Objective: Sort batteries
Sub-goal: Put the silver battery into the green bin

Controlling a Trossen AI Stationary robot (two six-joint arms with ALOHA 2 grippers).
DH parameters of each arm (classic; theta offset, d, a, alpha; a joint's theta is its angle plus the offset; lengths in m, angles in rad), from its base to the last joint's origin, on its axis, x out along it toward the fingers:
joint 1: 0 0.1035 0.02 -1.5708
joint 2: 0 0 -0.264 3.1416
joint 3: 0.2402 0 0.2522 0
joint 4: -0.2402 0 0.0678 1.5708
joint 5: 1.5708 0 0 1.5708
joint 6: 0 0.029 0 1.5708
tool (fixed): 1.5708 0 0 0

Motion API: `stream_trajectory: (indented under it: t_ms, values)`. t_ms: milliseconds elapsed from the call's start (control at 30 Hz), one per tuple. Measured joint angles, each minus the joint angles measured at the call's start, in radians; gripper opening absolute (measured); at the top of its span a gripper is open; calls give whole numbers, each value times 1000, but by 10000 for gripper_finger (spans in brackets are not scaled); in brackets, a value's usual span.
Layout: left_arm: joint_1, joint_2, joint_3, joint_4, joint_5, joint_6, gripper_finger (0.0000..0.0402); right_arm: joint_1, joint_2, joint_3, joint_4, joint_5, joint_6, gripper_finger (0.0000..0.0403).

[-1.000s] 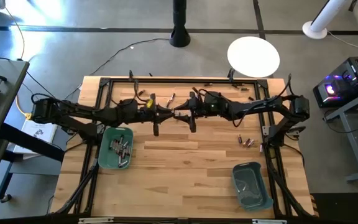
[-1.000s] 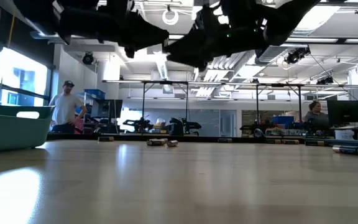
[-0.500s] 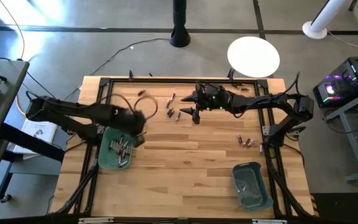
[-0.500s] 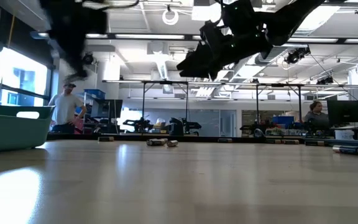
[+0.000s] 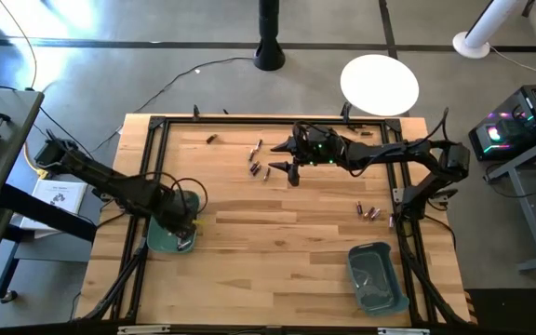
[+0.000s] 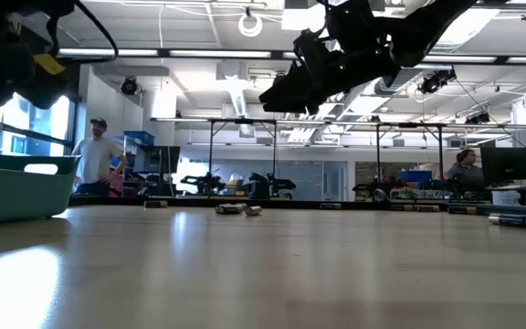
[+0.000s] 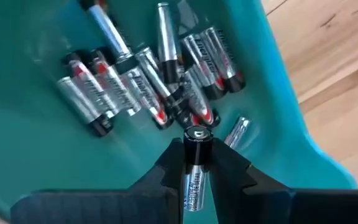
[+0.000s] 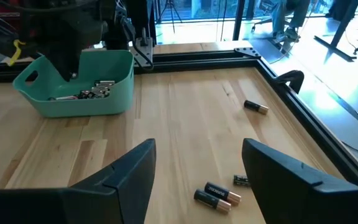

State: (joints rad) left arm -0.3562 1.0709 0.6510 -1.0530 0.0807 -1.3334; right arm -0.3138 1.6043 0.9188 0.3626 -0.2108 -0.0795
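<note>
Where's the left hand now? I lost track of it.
The left hand is over the left teal bin, gripping a silver battery above the pile.

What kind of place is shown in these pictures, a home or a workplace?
Probably a robotics lab or workshop: more dark robot arms on tables stand in the room behind, seated person at a monitor, exposed ceiling ducts.

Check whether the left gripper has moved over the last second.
Yes. The left gripper has swung from mid-table to over the teal bin at the table's left, holding a silver battery.
</note>
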Motion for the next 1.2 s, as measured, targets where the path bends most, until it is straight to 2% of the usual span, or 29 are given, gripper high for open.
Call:
stream_trajectory:
  t_ms: [100,367,500,700,900,1000,1100,1200]
  values:
    - [0,-7,-43,53,10,-26,37,0,0,0,-5,-1,0,233]
    - [0,9,-85,65,55,-54,48,0,0,0,-7,-2,11,233]
    - [0,9,-87,66,54,-68,74,0,-1,0,-20,-2,2,233]
    - [1,8,-87,66,7,-49,120,0,-59,-1,-151,2,-34,233]
    - [1,4,-46,54,10,13,149,2,-213,-1,-467,165,-51,233]
    - [2,-10,18,42,3,41,153,2,-304,15,-684,209,16,233]
    - [2,-29,93,40,-66,73,153,2,-378,42,-914,203,133,233]
    - [2,-40,164,64,-214,160,152,2,-420,60,-1137,187,279,233]
